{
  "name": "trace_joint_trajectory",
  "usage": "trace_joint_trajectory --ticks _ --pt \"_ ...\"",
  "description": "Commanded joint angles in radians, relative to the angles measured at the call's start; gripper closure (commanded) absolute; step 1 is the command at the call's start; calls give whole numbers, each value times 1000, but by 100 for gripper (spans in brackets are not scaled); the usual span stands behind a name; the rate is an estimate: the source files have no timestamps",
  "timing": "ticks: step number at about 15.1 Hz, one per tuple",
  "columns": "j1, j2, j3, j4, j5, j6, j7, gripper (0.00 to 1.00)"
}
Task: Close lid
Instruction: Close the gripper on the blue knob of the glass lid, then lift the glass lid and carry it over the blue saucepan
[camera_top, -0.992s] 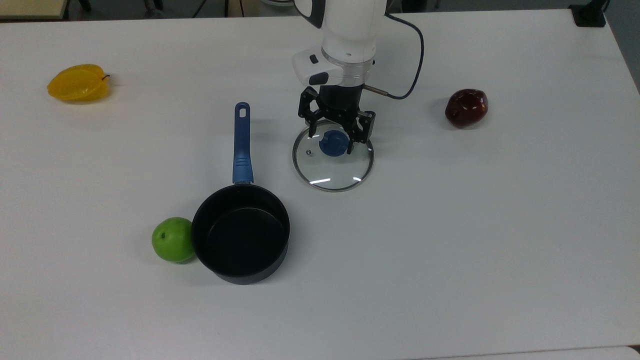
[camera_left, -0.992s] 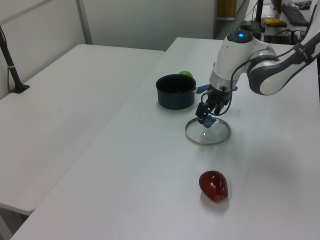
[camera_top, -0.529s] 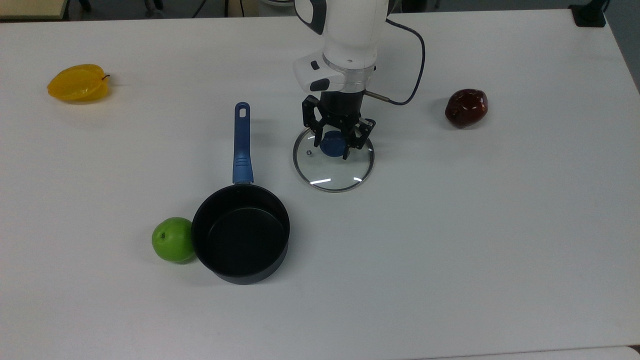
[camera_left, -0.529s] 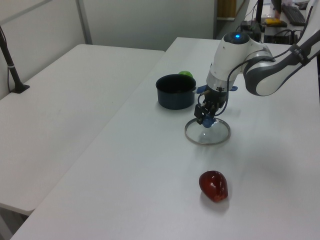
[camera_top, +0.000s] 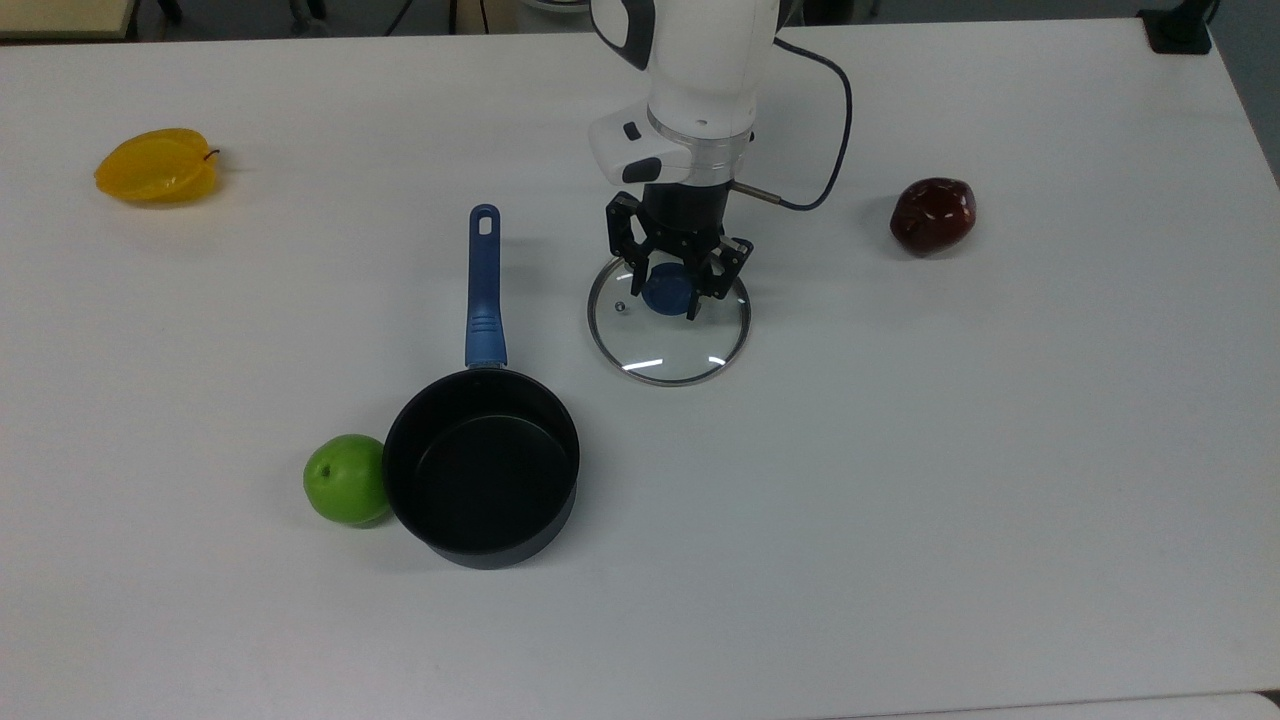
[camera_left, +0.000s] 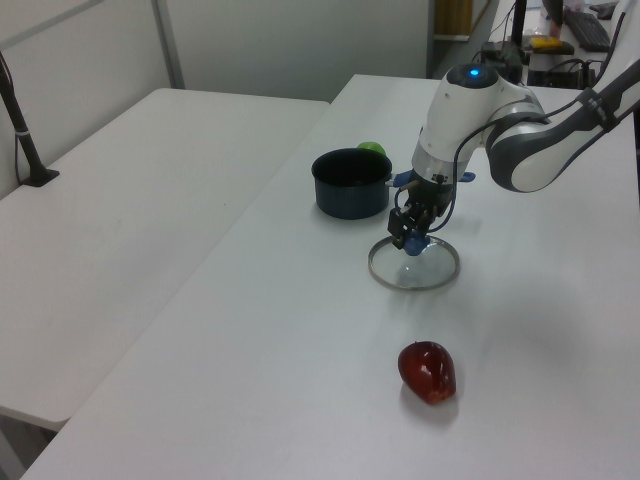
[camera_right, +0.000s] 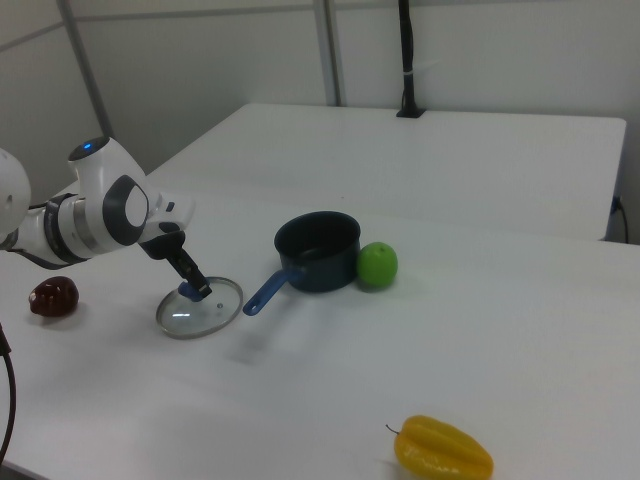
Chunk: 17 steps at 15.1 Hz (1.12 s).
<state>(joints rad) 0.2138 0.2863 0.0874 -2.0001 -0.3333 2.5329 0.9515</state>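
Pincer (camera_top: 667, 290) pinching the glass lid's (camera_top: 668, 345) blue knob (camera_top: 664, 291).
We see the open saucepan (camera_top: 481, 480) toward the top view's lower left.

A dark saucepan (camera_top: 481, 482) with a blue handle (camera_top: 484, 290) stands open on the white tabletop (camera_top: 1000, 450), the handle pointing toward the top view's upper edge. A green apple (camera_top: 345, 479) sits just beside the pan wall on the top view's left. A yellow starfruit (camera_top: 157, 165) lies well apart at the top view's far left, and a dark red fruit (camera_top: 932, 215) lies at the top view's right.
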Motion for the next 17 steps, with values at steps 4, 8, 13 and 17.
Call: trace_joint_trajectory --ticks 4,8,13,17 --pt "-16 -52 9 40 -15 -89 19 65" --pt "-16 -50 11 98 20 -189 1 65" --pt "-50 -38 11 240 183 -339 -108 65" --pt "-68 -35 -3 319 263 -411 -171 66"
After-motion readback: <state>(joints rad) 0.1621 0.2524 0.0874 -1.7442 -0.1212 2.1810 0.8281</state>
